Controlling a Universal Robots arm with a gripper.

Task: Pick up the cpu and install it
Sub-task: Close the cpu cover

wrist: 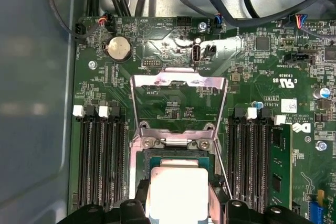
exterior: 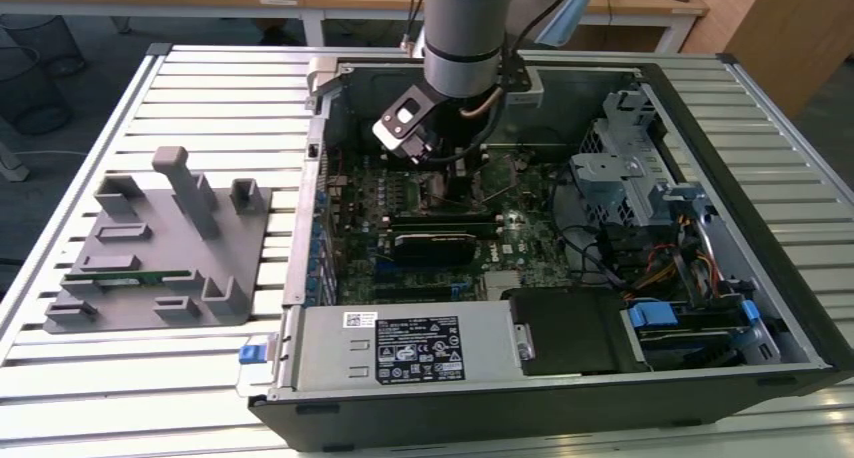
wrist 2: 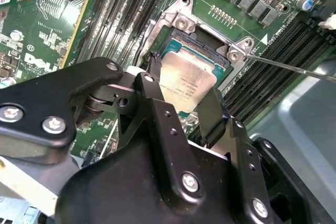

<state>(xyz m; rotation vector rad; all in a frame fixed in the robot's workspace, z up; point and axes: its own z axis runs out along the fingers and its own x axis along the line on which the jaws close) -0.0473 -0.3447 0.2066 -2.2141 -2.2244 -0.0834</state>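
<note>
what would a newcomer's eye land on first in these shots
First the silver cpu, pinched in the black gripper right over the open motherboard socket, seen in both wrist views. The socket's shiny load plate stands flipped open beside it. In the exterior view the arm reaches down into an open computer case, with a grey parts fixture on the exterior view's left.
</note>
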